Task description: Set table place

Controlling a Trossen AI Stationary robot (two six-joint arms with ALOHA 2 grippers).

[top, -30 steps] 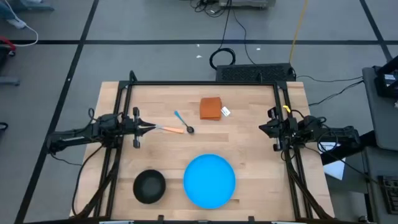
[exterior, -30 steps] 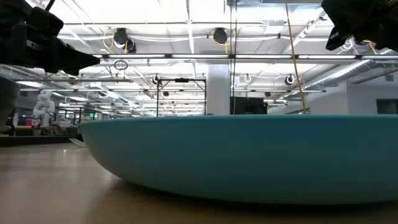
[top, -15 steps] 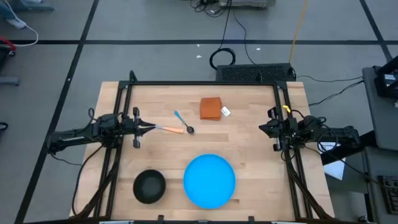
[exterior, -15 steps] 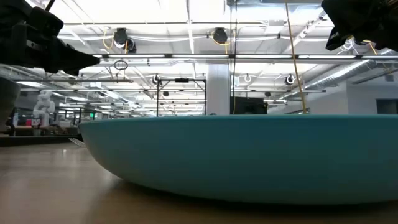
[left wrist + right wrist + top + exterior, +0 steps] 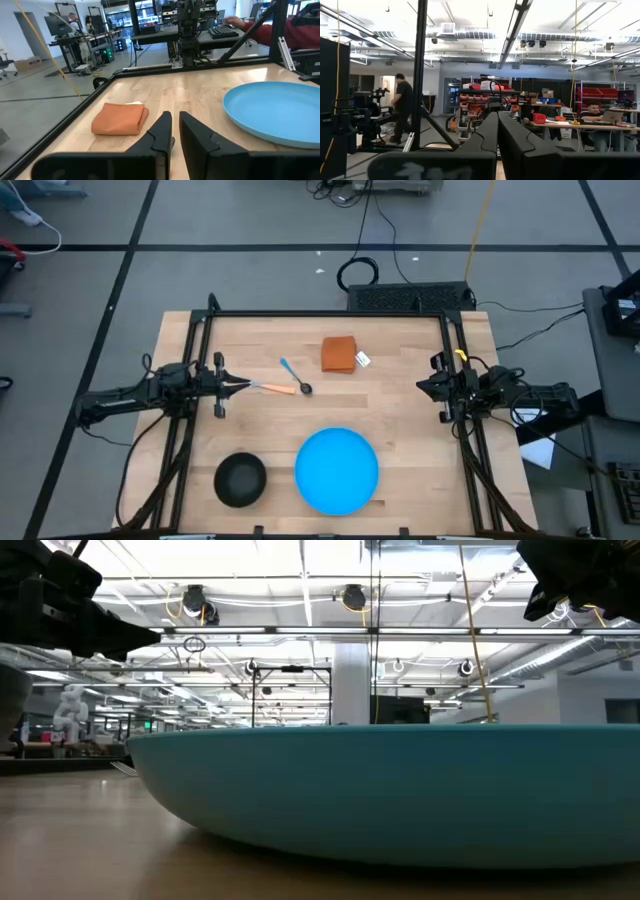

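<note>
Light-wood table (image 5: 400,420), edged by a thin black frame, is seen with its place setting not yet arranged. 1 blue plate (image 5: 337,471) and 1 black bowl (image 5: 240,479) are seen side by side near the front edge, apart from each other. 1 orange-handled fork (image 5: 272,388) and 1 blue-handled spoon (image 5: 294,376) are seen close together at mid-table. Both utensils are judged light, stiff and slippery, best pinched across the handles; the plate is best taken at its rim. 1 folded orange cloth (image 5: 339,354) lies beyond them. The left gripper (image 5: 240,385) is held above the fork's tine end, fingers pressed nearly together on nothing. The right gripper (image 5: 424,387) is parked at the table's right edge, fingers pressed together.
</note>
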